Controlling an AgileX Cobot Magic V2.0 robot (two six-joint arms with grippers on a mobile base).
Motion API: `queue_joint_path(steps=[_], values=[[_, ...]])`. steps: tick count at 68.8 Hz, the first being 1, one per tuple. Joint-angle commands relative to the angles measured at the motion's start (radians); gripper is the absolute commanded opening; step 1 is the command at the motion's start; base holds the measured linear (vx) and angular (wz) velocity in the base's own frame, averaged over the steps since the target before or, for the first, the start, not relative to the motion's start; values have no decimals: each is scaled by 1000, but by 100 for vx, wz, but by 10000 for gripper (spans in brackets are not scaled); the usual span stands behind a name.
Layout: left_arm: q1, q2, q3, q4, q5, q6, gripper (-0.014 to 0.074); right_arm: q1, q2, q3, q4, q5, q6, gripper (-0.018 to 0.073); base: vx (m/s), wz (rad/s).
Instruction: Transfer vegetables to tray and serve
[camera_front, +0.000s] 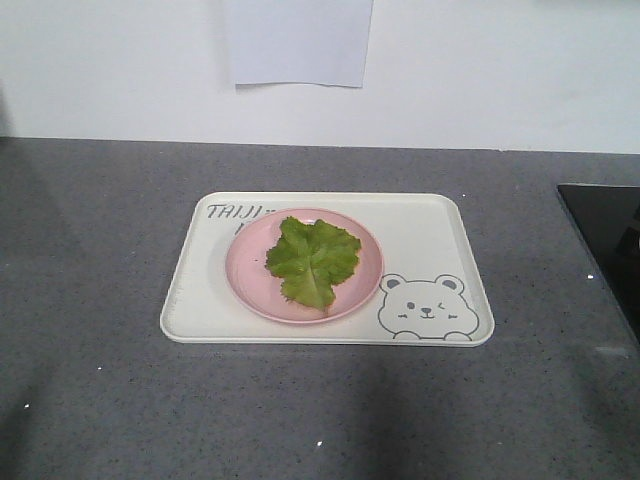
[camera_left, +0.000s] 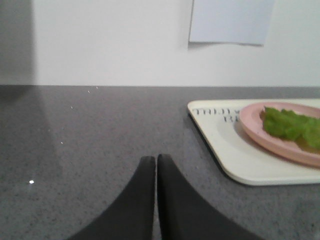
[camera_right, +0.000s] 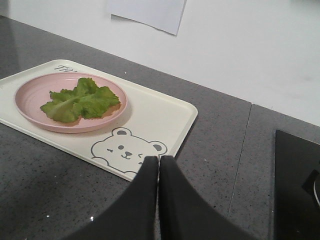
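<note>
The left gripper (camera_left: 156, 159) shows two smooth, matte black fingers (camera_left: 142, 200) that curve inward and meet at their tips, pressed together with nothing between them. They hang over bare tabletop (camera_left: 100, 130), to the left of the tray's rounded near corner and apart from it. The right gripper (camera_right: 159, 159) looks the same: dark, tapered fingers (camera_right: 175, 200) closed tip to tip, empty, poised just off the tray's edge beside the bear drawing (camera_right: 127, 149).

The tray (camera_front: 430, 230) is a cream-white rectangle with softly rounded corners and a low raised rim, its surface smooth and faintly glossy. A grey outline of a winking bear sits in one corner, and grey lettering (camera_front: 235, 212) in the opposite one is partly covered by a round pink plate (camera_front: 245, 270). The plate is shallow, with a gentle lip, and rests on the tray's left-centre.

On the plate lies the lettuce leaf (camera_front: 313, 262), bright green, crinkled and ruffled at its edges, with a paler midrib running toward its narrow end. It lies flat and wholly inside the plate's rim.

The tabletop is dark grey, stone-like, with fine pale speckles. A glossy black panel (camera_front: 605, 240) is set into it at the right. Behind stands a plain white wall with a sheet of pale paper (camera_front: 298, 40) fixed to it.
</note>
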Motion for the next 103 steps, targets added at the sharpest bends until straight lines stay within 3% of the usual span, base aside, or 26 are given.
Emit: queue_joint_path(steps=[1,14,103], values=[[31,-64,24,-9,4,-23,-6,-3,10,-24,9,-71,1,-6,0,0],[89,-97,25,-2,98,-24,-6,-3,10,-24,9,-70,1,-6,0,0],[89,-97,20,-2,97,-24,-6,-3,10,-24,9,-70,1,-6,0,0]])
